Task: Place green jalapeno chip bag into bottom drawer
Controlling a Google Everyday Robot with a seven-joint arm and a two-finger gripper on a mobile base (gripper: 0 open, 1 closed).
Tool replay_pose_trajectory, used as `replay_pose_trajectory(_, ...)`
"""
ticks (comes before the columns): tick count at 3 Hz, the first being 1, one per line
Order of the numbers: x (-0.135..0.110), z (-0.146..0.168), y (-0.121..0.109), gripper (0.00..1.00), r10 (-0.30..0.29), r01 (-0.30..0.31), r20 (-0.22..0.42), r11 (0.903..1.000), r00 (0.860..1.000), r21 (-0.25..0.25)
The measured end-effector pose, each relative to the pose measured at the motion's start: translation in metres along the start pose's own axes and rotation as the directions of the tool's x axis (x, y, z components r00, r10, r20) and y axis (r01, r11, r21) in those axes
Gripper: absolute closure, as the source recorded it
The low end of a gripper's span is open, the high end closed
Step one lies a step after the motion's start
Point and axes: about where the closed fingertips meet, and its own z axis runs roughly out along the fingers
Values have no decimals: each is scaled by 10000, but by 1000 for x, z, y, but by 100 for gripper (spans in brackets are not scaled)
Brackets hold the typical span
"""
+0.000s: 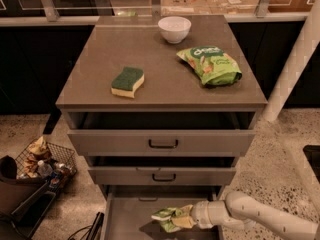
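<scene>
Camera view: the gripper [187,218] clasps the green jalapeno chip bag [167,217] over the bottom drawer [125,220]; the bag juts leftward from the claw, its long axis across the drawer. Letting go there should likely land it inside.

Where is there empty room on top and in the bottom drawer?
On the cabinet top, the front strip between the sponge and the bright green bag is bare, and the left side too. The bowl and that bag crowd the right. In the bottom drawer, the left floor is bare; the gripper holds the green jalapeno chip bag over the right.
</scene>
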Motion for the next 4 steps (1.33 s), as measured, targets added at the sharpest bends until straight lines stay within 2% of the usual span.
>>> replay_pose_trajectory(1,2,2,0,82,78,-78,6,10000,10000,-4)
replay_pose_trajectory(4,3,7,4,12,81,-81,-2,9999,10000,-120)
